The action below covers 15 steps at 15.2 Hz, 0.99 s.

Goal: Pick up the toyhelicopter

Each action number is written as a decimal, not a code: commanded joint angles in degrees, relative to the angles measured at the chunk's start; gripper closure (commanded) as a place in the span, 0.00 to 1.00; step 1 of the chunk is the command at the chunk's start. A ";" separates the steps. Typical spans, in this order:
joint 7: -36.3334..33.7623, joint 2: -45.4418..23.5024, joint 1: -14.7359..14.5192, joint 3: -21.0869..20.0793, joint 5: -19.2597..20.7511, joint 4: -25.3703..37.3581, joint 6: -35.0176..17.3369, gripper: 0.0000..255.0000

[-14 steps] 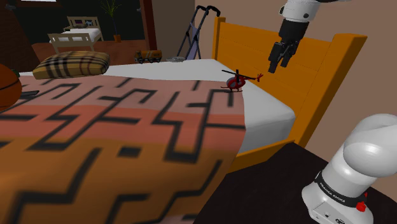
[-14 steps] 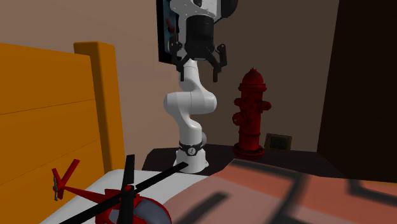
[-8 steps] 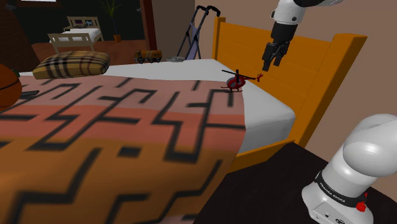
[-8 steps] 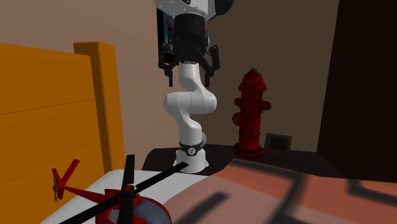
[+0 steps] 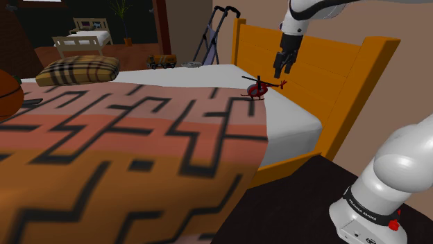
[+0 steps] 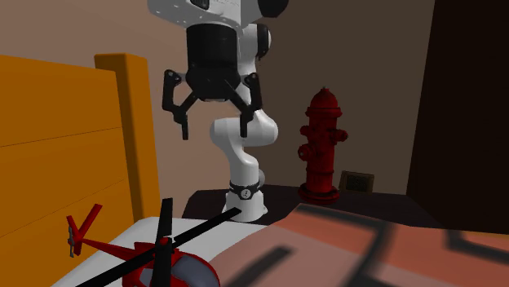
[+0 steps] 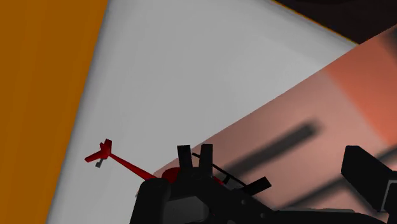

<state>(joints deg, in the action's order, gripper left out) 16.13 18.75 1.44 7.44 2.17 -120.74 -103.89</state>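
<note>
Claw [image 6: 213, 124] apart, empty, above red toy helicopter [image 5: 260, 89].
Likely light; rotor and tail look fragile: take the body.

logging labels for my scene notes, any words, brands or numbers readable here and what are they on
On the black band round the arm's base: white lettering, too small to read for certain.
On the small frame beside the red hydrant: nothing legible.
On the toy helicopter: no text seen.
No other writing shows.
</note>
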 commanded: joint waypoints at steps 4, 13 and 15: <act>5.63 -11.71 0.39 2.60 -1.56 8.82 -1.35 0.00; 10.93 -23.83 1.58 4.00 -4.09 16.74 -3.85 0.00; 10.99 -24.08 1.59 3.99 -4.16 15.51 -5.33 0.00</act>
<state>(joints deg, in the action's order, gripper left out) 27.14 -5.09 3.06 11.46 -1.93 -104.75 -108.48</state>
